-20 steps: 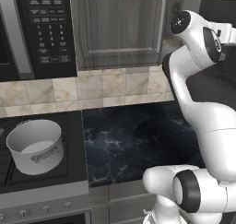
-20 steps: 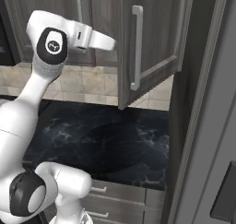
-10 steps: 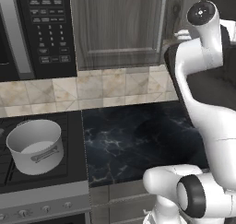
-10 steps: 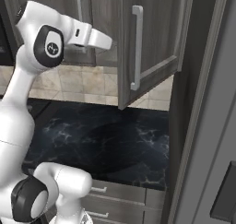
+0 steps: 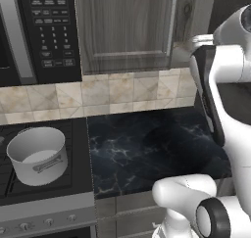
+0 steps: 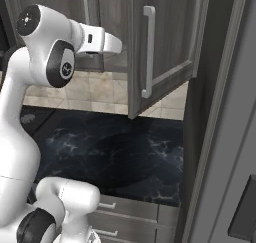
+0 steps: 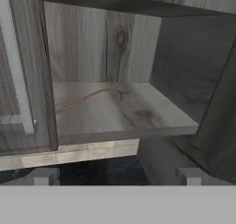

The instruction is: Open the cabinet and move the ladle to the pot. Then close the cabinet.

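— Where's the ladle?
— Lying flat on the bottom shelf of the wall cabinet, its thin brownish wire handle running from the left door's edge toward the back, hooked end near the shelf's middle.
— And the doors?
— The right door is swung out over the dark marble worktop; the left one is shut.
— The gripper?
— Its jaws are spread wide and hold nothing, facing the open compartment.
— The pot?
— On the stove at the worktop's left edge, under the black microwave.
— Any writing?
— The microwave's keypad has white labels, too small to read.
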